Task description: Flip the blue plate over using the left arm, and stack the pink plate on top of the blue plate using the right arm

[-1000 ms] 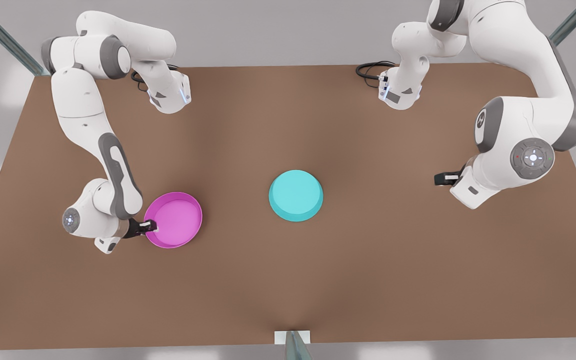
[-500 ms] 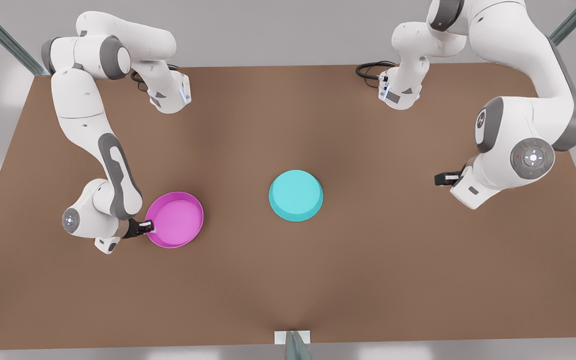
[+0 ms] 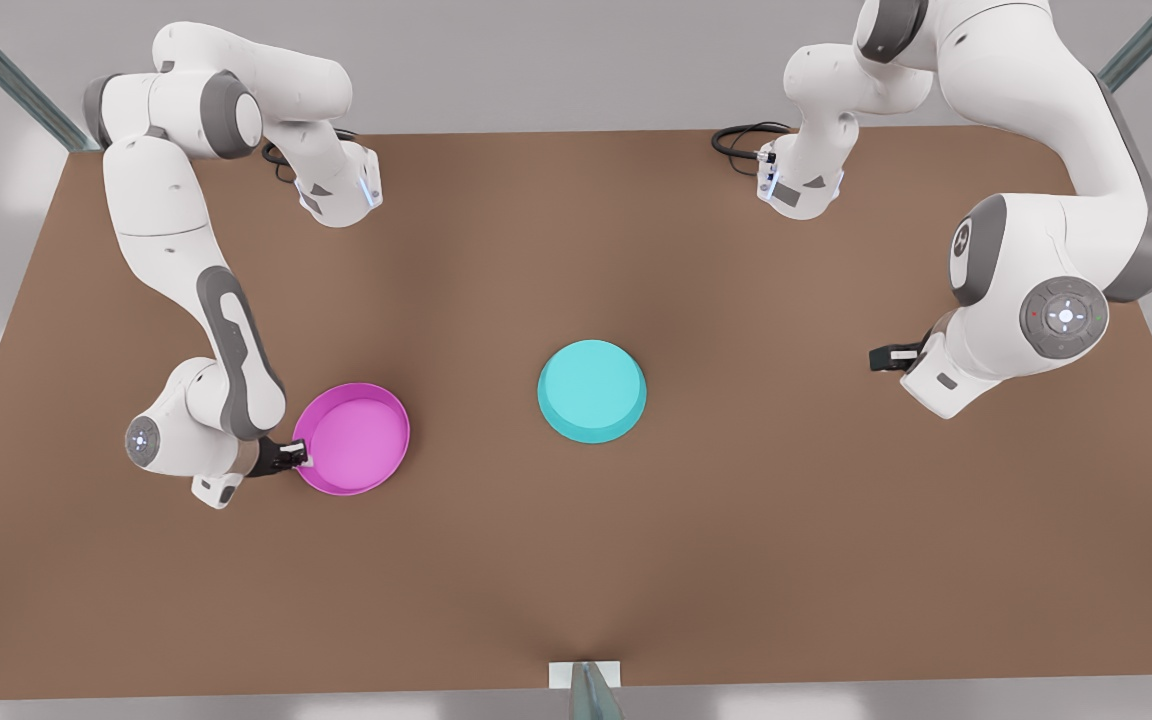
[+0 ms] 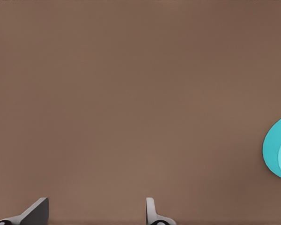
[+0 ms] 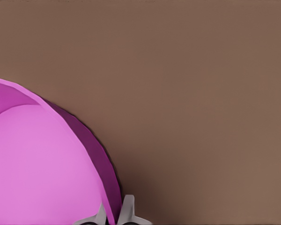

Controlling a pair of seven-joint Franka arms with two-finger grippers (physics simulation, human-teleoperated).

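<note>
My right hand (image 3: 298, 458) pinches the pink plate's (image 3: 353, 440) rim (blue plate (image 3: 591, 390) rests mid-tabletop (image 3: 576, 560)); my left hand (image 3: 881, 357) waits, fingers apart.

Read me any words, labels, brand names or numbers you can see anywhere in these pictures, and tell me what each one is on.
No readable text anywhere.
The blue plate and the pink plate are plain, with no label.
The table carries no print.
A round emblem on the arm's gray joint cover at the front view's right is too small to read.
</note>
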